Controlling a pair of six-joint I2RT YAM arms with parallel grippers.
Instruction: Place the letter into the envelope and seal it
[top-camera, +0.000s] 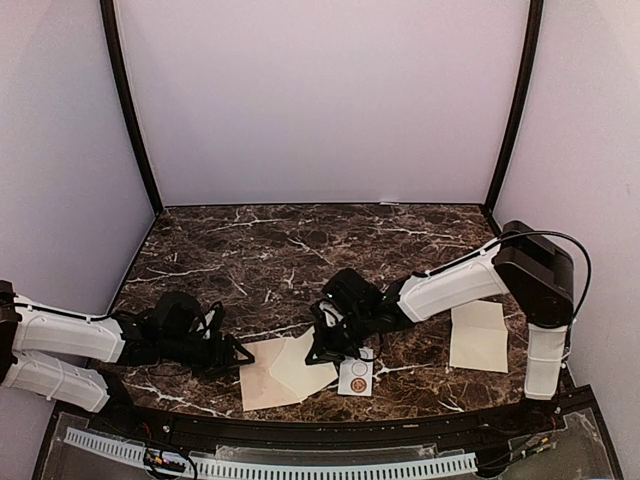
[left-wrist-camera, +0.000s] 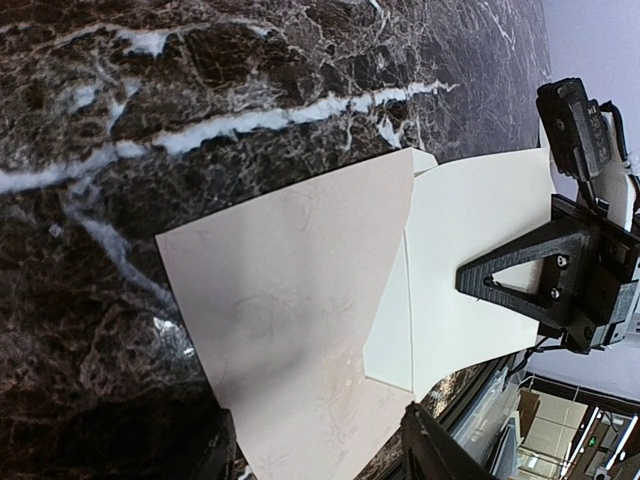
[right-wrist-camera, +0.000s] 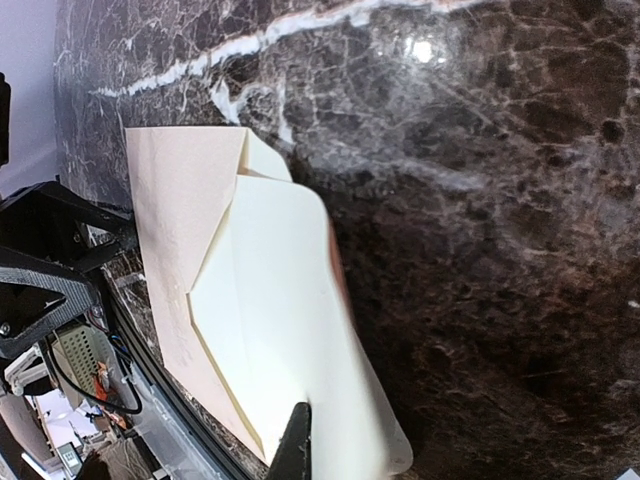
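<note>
The pinkish-tan envelope (top-camera: 262, 388) lies flat near the table's front edge with its pointed flap (top-camera: 306, 368) turned open to the right, pale cream inside. My right gripper (top-camera: 326, 350) is shut on the flap (right-wrist-camera: 290, 310), whose edge curls up off the marble; only one finger shows, the other hidden behind the paper. My left gripper (top-camera: 238, 356) stands open at the envelope's left end, its fingers on either side of the paper (left-wrist-camera: 290, 310). The cream-white creased letter (top-camera: 478, 335) lies apart at the right, beside the right arm.
A small white card printed with circles (top-camera: 357, 378) lies just right of the flap, under the right gripper. The dark marble table (top-camera: 300, 250) ends in a black front rail (top-camera: 330, 432). White walls close the back and both sides.
</note>
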